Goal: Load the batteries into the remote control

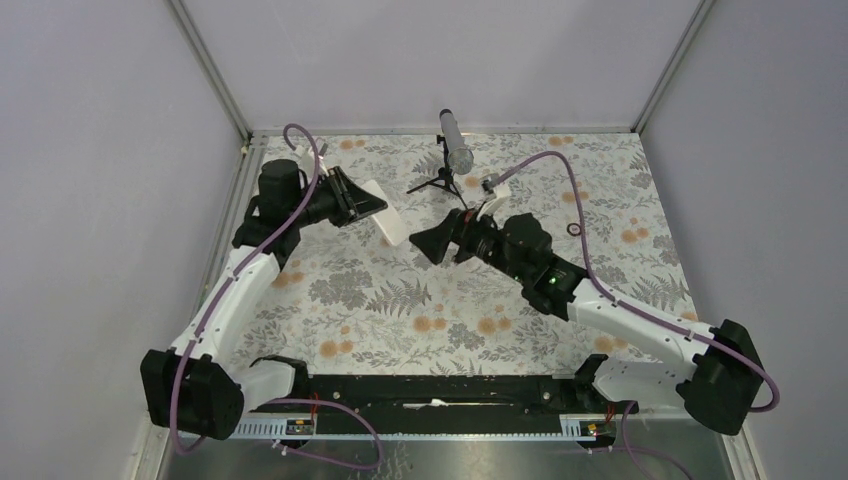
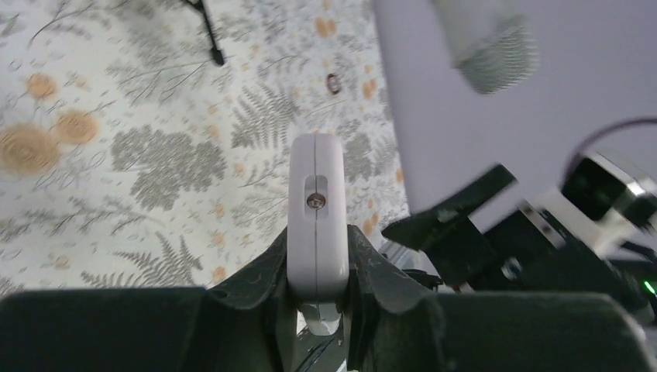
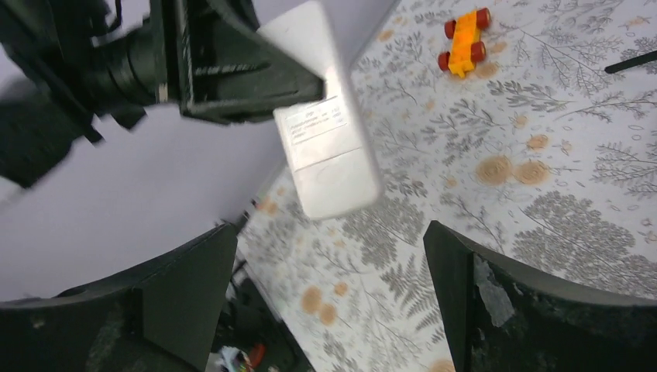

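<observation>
The left claw (image 2: 316, 267) clamps one end of the small white rectangular plastic remote control (image 2: 316, 201), held above the floral-patterned worktop (image 1: 400, 300), around 10 o'clock from its centre. At the remote's 4 o'clock, the right claw (image 3: 329, 256) gapes wide, holding nothing.

My top camera looks down from above and behind my bases over the whole table (image 1: 400, 300), while both my wrist cameras sit close, facing each other across the remote (image 2: 316, 225) that all three views share.
</observation>
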`<move>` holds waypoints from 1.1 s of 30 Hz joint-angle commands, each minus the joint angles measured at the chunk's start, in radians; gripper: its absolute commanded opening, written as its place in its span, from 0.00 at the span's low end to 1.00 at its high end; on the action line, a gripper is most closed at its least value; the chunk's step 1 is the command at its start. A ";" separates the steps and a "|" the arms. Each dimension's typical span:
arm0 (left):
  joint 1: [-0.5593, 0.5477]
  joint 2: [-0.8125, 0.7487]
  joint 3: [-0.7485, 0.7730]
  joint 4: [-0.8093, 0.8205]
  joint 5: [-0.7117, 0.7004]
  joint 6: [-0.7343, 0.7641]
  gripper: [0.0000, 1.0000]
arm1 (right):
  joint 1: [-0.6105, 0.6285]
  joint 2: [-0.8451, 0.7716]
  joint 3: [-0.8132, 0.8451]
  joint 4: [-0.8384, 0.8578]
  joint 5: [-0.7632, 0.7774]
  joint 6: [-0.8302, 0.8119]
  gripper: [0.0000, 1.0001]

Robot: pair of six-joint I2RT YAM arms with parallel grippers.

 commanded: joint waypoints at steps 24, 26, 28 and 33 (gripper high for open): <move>0.034 -0.108 -0.117 0.577 0.200 -0.391 0.00 | -0.129 0.195 0.051 0.443 -0.308 0.610 0.80; 0.034 -0.108 -0.116 0.577 0.204 -0.399 0.00 | -0.128 0.210 0.060 0.453 -0.308 0.621 0.80; 0.034 -0.108 -0.118 0.581 0.209 -0.407 0.00 | -0.128 0.224 0.070 0.467 -0.309 0.629 0.80; 0.034 -0.113 -0.124 0.592 0.213 -0.422 0.00 | -0.130 0.246 0.082 0.464 -0.304 0.634 0.77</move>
